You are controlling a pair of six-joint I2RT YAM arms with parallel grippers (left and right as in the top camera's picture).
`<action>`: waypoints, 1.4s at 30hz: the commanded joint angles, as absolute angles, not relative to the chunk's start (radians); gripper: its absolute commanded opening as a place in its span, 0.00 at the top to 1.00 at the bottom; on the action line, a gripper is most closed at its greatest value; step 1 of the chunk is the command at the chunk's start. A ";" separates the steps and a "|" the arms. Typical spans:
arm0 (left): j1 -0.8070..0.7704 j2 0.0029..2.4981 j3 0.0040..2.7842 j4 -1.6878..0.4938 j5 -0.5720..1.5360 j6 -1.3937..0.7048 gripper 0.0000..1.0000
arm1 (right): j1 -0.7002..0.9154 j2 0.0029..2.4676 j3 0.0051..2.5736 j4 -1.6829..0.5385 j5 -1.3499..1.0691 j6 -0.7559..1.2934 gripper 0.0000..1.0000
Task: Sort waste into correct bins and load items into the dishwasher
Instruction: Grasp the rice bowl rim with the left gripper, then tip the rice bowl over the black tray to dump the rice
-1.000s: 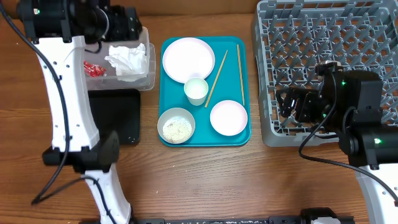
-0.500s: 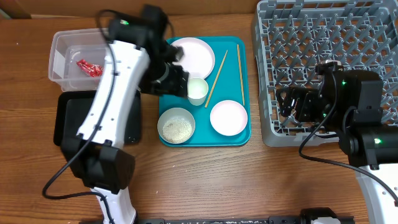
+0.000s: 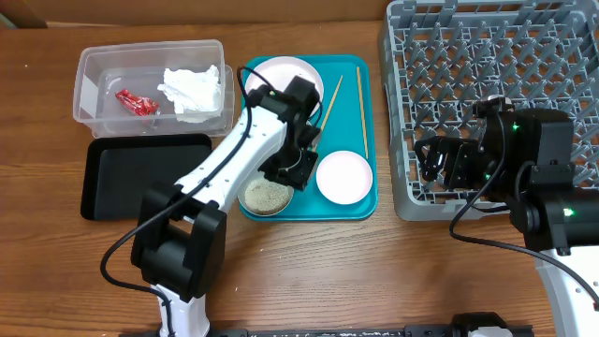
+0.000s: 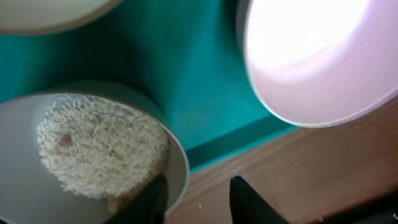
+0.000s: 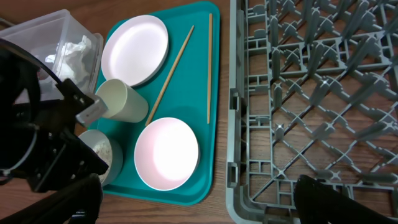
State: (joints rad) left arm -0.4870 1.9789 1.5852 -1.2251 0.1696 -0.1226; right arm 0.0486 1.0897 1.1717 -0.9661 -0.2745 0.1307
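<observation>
My left gripper (image 3: 285,174) is down at the white bowl (image 3: 263,197) of rice (image 4: 99,149) on the teal tray. Its jaws straddle the bowl's rim (image 4: 178,163): one finger (image 4: 152,199) is inside against the wall, the other (image 4: 249,200) is outside with a gap to the rim. The saucer (image 3: 343,177) lies right of it and the plate (image 3: 279,79) behind, partly under the arm. The cup (image 5: 121,99) stands between plate and bowl. Two chopsticks (image 3: 361,112) lie along the tray's right side. My right gripper (image 5: 199,205) hangs open over the dishwasher rack's (image 3: 487,84) front left edge.
The clear tub (image 3: 94,65) at the back left holds the red wrapper (image 3: 137,103) and the crumpled napkin (image 3: 195,91). The flat black tray (image 3: 145,173) lies in front of it. The teal tray (image 3: 367,201) sits between the bins and the grey rack.
My left arm swung from over the clear tub across to the teal tray and came down at the rice bowl, its jaws narrowing. The right arm has not moved.
</observation>
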 commanded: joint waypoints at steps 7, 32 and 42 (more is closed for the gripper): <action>-0.487 1.960 1.403 -1.069 0.123 -0.218 0.69 | 0.057 1.090 1.192 -0.956 -0.283 0.131 0.00; -0.447 1.892 1.691 -1.303 0.123 -0.217 0.96 | 0.057 1.090 1.192 -0.957 -0.282 0.131 0.00; -0.178 1.749 1.736 -1.414 0.288 -0.057 0.96 | 0.057 1.090 1.192 -0.953 -0.282 0.131 0.00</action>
State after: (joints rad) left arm -0.2733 1.7870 1.7123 -1.3991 0.1738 -0.1696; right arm 0.0486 1.0897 1.1717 -0.9611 -0.2745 0.1307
